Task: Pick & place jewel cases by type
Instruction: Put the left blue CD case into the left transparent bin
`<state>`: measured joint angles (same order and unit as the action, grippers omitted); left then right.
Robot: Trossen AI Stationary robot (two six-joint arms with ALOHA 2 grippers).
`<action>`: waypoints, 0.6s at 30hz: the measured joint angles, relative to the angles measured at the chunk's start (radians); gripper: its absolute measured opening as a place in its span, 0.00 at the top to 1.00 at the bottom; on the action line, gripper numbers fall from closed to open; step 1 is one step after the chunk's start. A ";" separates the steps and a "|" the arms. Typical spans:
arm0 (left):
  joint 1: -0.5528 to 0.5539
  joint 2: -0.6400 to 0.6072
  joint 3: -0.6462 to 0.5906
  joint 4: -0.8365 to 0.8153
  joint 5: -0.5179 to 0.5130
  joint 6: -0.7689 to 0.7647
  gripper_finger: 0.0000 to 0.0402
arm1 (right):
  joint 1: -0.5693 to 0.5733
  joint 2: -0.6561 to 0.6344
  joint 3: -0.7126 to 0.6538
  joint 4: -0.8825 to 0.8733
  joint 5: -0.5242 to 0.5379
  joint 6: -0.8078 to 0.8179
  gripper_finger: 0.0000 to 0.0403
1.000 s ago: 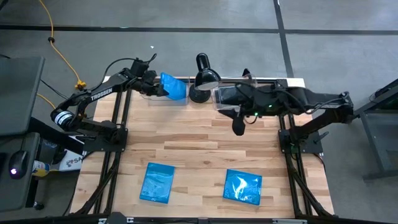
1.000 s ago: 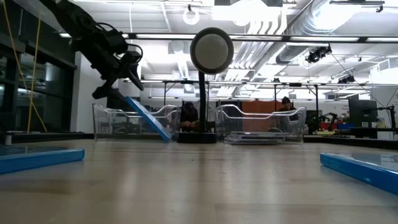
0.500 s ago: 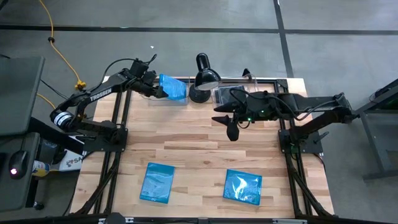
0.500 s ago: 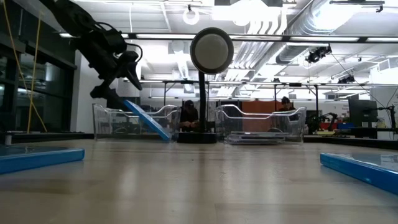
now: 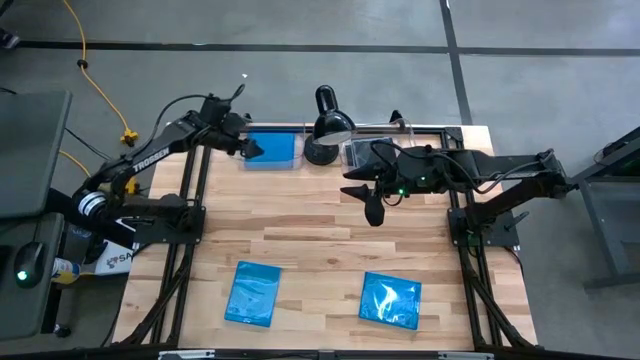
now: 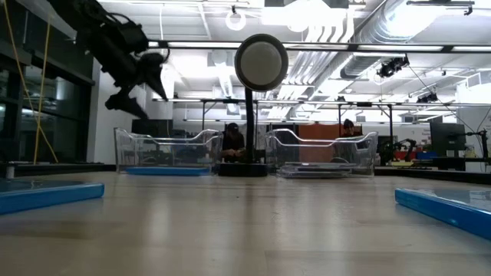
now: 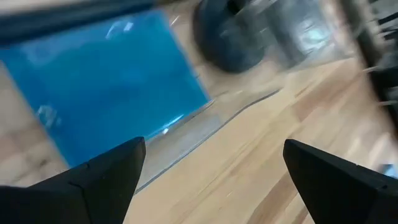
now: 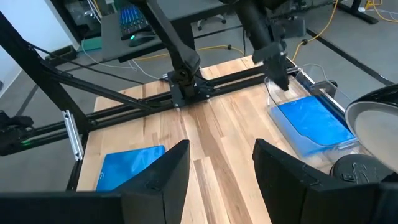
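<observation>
One blue jewel case (image 5: pixel 273 150) lies flat on the floor of the left clear bin (image 5: pixel 298 164), also seen in the left wrist view (image 7: pixel 106 87) and the low view (image 6: pixel 165 170). My left gripper (image 5: pixel 251 149) (image 6: pixel 142 93) hangs open above that bin's left end, touching nothing. Two more blue cases (image 5: pixel 253 293) (image 5: pixel 391 299) lie flat near the table's near edge. Dark cases (image 5: pixel 364 152) rest in the right bin (image 6: pixel 322 153). My right gripper (image 5: pixel 372 210) hovers open over the table's middle, just near of the right bin.
A black desk lamp (image 5: pixel 325 125) (image 6: pixel 261 63) stands between the two bins at the far edge. The dark frame rails (image 8: pixel 217 84) run along the table's sides. Bare wood (image 5: pixel 320 250) spreads between the bins and the two near cases. People sit far behind the table (image 6: pixel 232 142).
The blue case that leaned slanted in the left bin has fallen flat onto the bin's floor. My left gripper has risen and drawn back toward the table's left edge. My right gripper shifted slightly toward the left, then kept still.
</observation>
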<state>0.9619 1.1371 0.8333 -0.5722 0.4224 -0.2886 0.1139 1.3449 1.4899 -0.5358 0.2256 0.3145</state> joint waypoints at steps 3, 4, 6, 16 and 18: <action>0.000 -0.046 0.000 0.068 0.047 -0.014 0.06 | 0.000 0.000 0.000 0.000 0.000 0.000 0.60; 0.000 -0.064 0.006 0.085 0.057 -0.024 0.06 | 0.000 0.000 0.000 0.000 0.000 0.000 0.60; 0.000 -0.093 0.036 0.101 0.070 -0.028 0.06 | 0.000 0.000 0.000 -0.001 -0.001 0.000 0.60; -0.024 -0.284 0.214 -0.037 0.231 0.043 0.06 | 0.030 0.000 0.001 -0.061 -0.074 0.085 0.60; -0.046 -0.345 0.216 -0.100 0.192 0.045 0.06 | 0.052 0.000 0.001 -0.092 -0.062 0.103 0.60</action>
<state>0.9162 0.7918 1.0491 -0.6723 0.6142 -0.2439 0.1662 1.3445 1.4910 -0.6278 0.1634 0.4178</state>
